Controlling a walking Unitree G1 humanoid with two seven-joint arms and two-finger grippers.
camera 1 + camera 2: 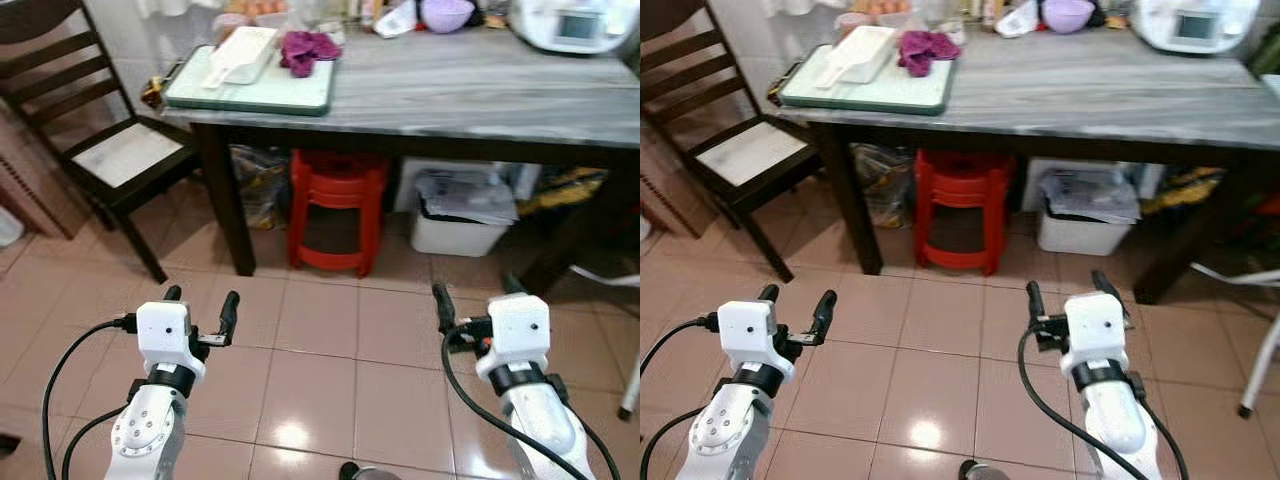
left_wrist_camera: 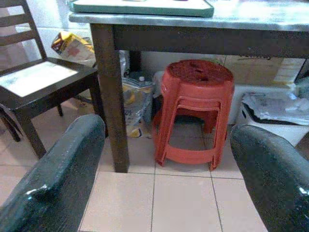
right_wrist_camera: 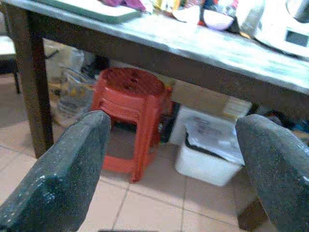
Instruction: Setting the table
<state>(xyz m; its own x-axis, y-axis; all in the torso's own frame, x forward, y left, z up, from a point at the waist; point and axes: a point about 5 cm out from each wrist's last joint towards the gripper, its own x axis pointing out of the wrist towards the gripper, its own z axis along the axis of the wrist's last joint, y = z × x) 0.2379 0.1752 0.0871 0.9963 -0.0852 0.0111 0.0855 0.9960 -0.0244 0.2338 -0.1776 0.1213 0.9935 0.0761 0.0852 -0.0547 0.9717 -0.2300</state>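
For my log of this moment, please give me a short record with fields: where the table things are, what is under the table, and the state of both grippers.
table: grey top, dark legs, ahead of the robot
tray: green-rimmed, on the table's left end
on tray: white container and purple cloth
under table: red stool; white bin to its right
chair: dark wood, left of the table
left gripper: raised over the floor tiles, fingers open, holding nothing
right gripper: same height, fingers open, holding nothing

Two black fingers (image 2: 58, 179) spread wide — between them, a red stool (image 2: 195, 113) under a table (image 2: 193, 29), chair (image 2: 38, 92) alongside.
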